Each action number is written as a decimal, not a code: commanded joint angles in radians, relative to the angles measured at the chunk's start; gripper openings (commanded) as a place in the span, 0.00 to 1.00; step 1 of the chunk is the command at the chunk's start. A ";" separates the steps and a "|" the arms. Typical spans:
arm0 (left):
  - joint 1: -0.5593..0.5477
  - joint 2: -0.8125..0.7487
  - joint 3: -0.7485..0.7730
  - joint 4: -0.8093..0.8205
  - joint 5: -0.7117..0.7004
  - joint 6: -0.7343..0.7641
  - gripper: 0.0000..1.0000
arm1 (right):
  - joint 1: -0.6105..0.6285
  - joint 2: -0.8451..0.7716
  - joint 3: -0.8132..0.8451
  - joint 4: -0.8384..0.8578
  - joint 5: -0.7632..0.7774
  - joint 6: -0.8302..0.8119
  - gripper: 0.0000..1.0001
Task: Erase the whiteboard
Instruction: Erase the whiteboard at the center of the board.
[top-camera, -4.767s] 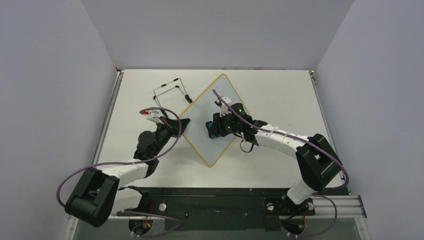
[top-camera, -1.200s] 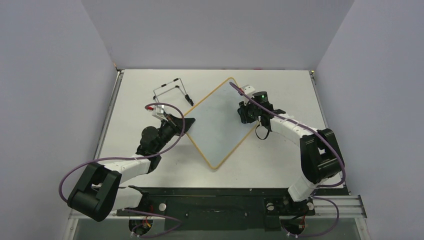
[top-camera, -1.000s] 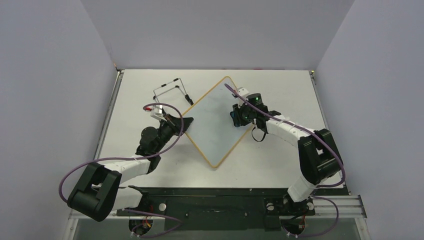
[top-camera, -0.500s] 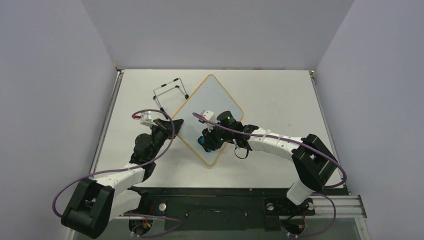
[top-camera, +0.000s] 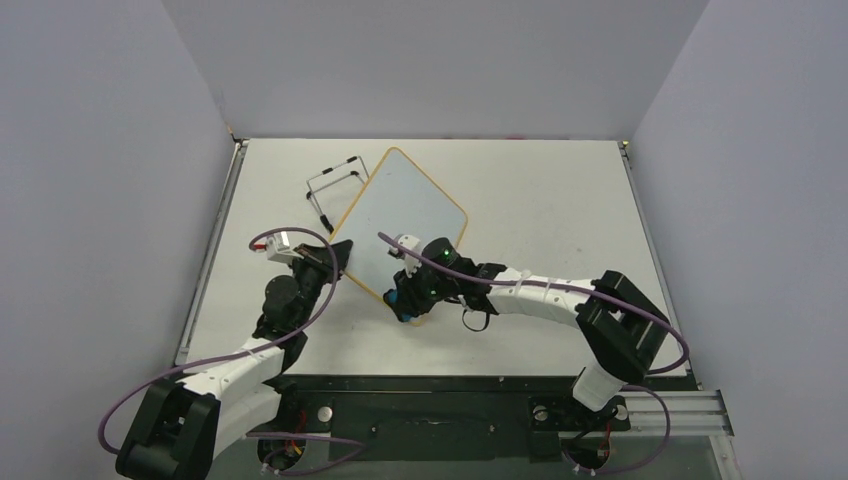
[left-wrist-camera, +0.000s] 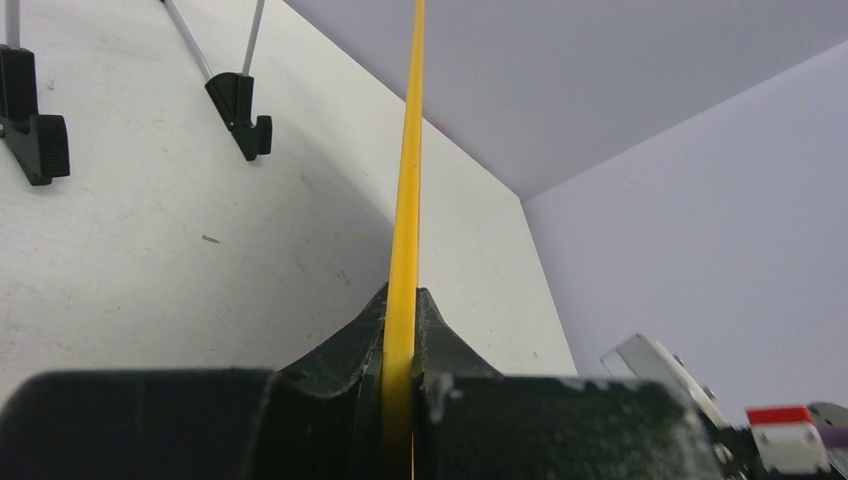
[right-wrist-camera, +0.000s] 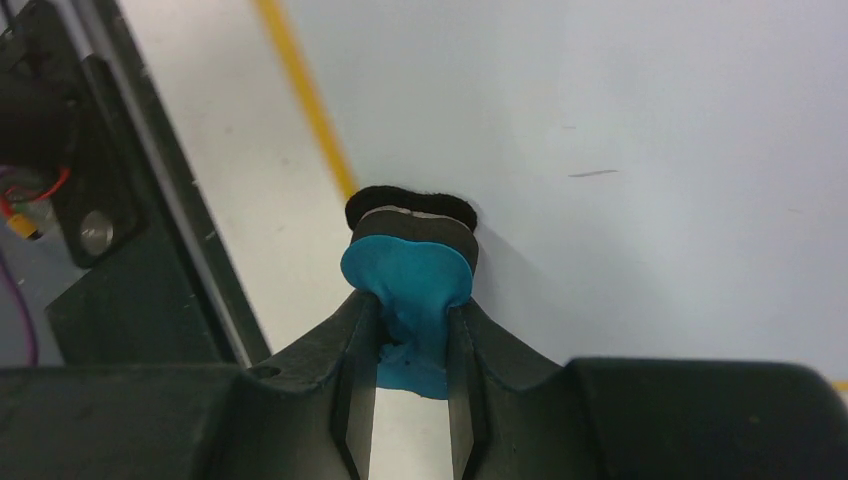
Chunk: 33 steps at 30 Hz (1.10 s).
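1 whiteboard is held tilted above the white table, left of centre and turned like a diamond, with a thin yellow frame round its glossy white face. In the right wrist view that face is plain white apart from 1 short, faint grey streak, which is too slight to read as a letter.

The left gripper is clamped on the board's left corner. In its own wrist view the 2 black fingers are closed tight on the yellow edge, which is seen edge-on and runs straight up the picture.

The right gripper is at the board's near corner and is closed on 1 small blue eraser. The eraser's black felt pad sits against the white face, just beside the yellow frame.

1 thin wire stand is at the far left of the table, right beside the board's upper-left edge. Whether the 2 touch cannot be told. The left wrist view shows 2 of its black feet on the tabletop.

There are 2 arms, each trailing 1 purple cable. 1 small green light glows on the right wrist.
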 joint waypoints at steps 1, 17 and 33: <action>0.002 -0.055 0.023 0.200 -0.033 -0.084 0.00 | 0.060 0.013 0.033 0.067 -0.058 0.030 0.00; 0.002 -0.037 0.026 0.252 0.049 -0.109 0.00 | -0.174 0.165 0.055 0.025 0.107 0.093 0.00; -0.027 -0.029 0.063 0.244 0.142 -0.081 0.00 | 0.064 0.012 0.216 -0.056 0.084 -0.084 0.00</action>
